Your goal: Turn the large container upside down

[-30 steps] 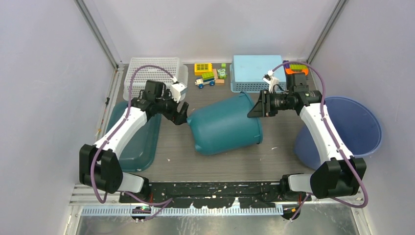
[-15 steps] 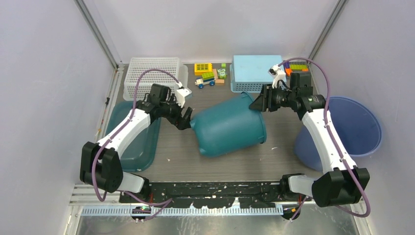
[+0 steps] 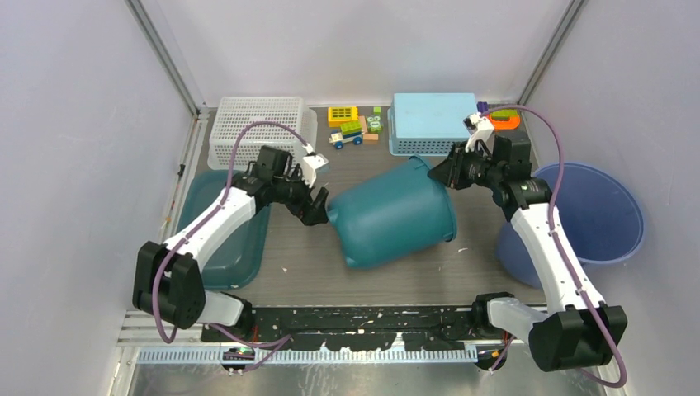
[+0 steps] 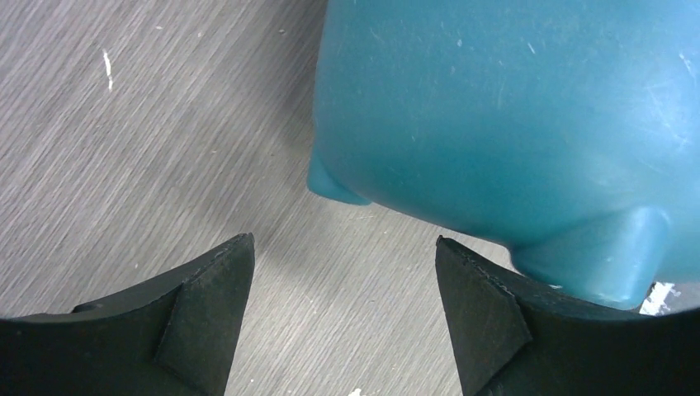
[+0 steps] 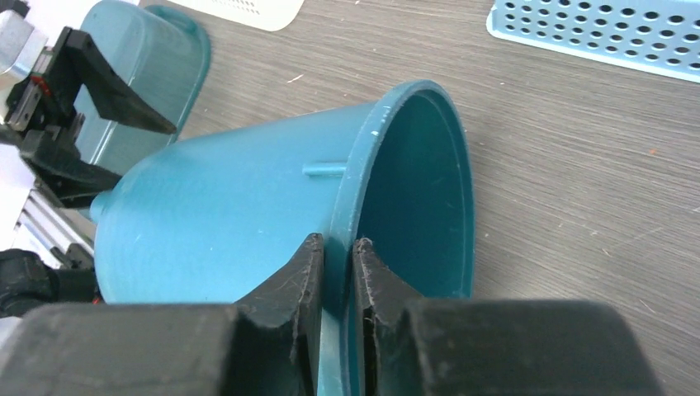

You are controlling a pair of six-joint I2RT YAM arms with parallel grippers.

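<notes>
Teal plastic, centre of the table: the large container is on its side, base pointing left, open mouth pointing right and slightly away from the arm bases. The right gripper is on it at the far top of the mouth. The right wrist view shows its two fingers pinched tight on the rim, one inside the container and one outside, with only the wall's thickness between them. At the other end, the left gripper hovers just beside the base with its jaws spread wide and nothing in them. From the left wrist, bare table shows between the two fingertips, and the container's rounded underside with its little feet sits just ahead.

Around it, a teal tub lies at the left under the left arm, and a blue bucket is at the right behind the right arm. Along the back are a white basket, a few toy blocks and a light blue basket.
</notes>
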